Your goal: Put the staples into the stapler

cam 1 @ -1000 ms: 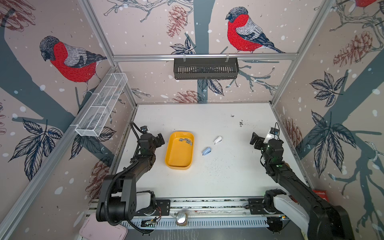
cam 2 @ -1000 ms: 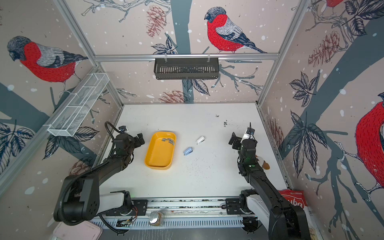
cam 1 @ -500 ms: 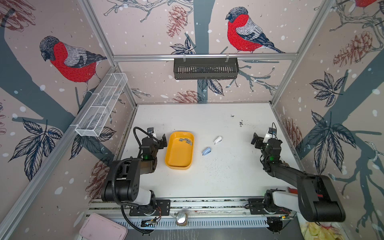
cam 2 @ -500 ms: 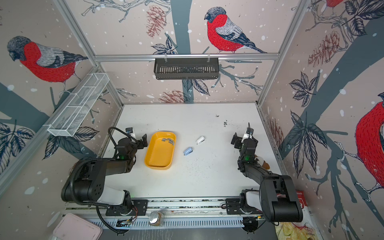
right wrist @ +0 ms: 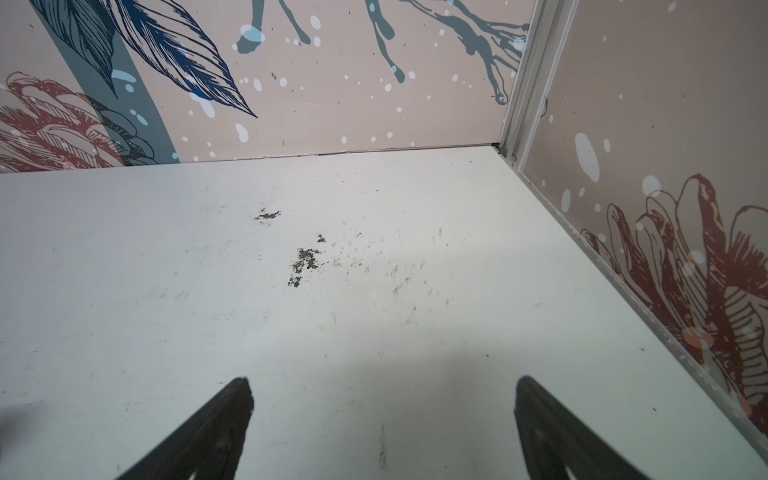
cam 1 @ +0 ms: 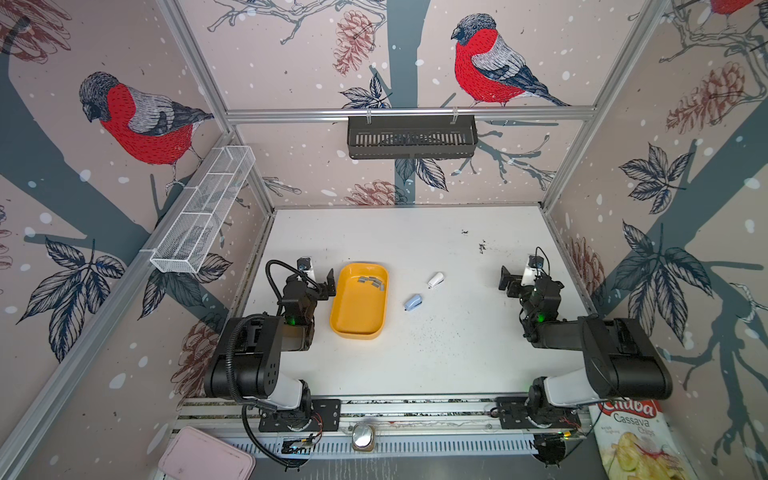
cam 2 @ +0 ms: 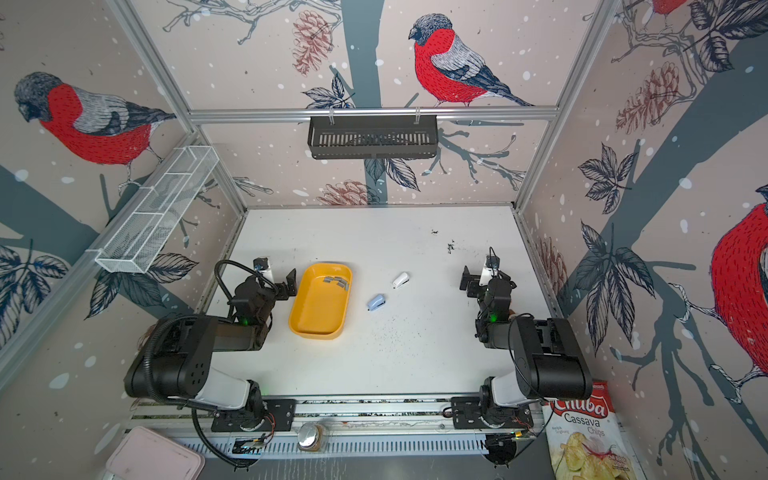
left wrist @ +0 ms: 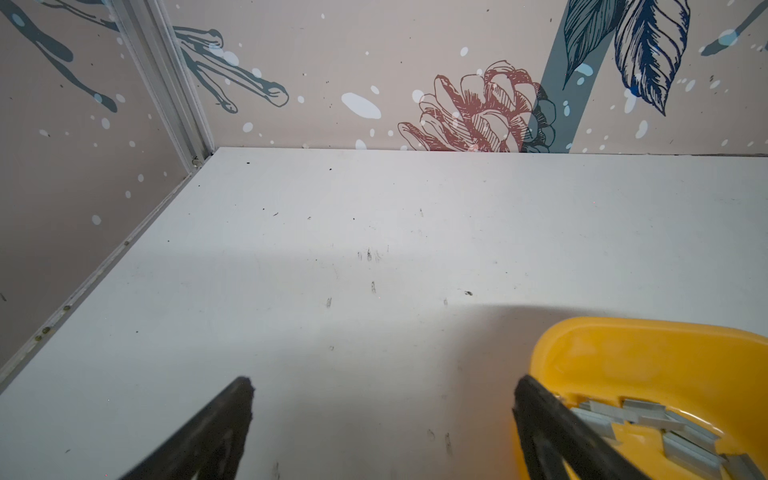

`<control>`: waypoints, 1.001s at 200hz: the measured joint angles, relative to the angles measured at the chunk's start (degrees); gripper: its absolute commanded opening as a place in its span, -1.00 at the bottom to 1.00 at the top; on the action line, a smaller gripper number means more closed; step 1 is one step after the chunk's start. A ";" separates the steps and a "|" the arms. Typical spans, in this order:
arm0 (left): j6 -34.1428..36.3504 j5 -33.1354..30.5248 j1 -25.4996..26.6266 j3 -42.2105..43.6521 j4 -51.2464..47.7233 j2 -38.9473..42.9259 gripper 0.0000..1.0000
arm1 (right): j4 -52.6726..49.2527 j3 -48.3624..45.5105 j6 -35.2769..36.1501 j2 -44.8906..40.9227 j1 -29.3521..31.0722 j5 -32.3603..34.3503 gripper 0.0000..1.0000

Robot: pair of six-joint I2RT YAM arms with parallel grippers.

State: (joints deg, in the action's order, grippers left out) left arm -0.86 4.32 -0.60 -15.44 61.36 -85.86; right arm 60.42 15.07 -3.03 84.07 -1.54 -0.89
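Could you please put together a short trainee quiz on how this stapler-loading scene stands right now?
1. True or false: the staple strips lie outside the yellow tray.
2. Which lies nearer the yellow tray? A) the blue stapler B) the white stapler
3. Fill the gap: the left gripper and the right gripper both have their jaws ____, with nothing between them.

Key
1. False: the strips lie inside the tray, at its far end.
2. A.
3. Open.
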 measured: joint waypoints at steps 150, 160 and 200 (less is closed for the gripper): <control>-0.57 -2.75 -0.02 -0.76 -0.35 -0.02 0.96 | 6.47 -2.08 -0.15 1.81 0.50 1.29 0.99; -0.57 -2.75 -0.02 -0.76 -0.35 -0.02 0.96 | 6.45 -2.12 -0.04 1.81 0.72 1.27 0.99; -0.57 -2.75 -0.02 -0.76 -0.35 -0.02 0.96 | 6.40 -1.57 -0.02 2.19 0.83 1.11 0.99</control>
State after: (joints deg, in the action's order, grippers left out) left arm -1.43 1.56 -0.62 -16.21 61.01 -85.89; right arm 66.83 13.50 -3.05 86.26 -0.71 0.23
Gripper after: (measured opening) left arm 0.981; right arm 0.996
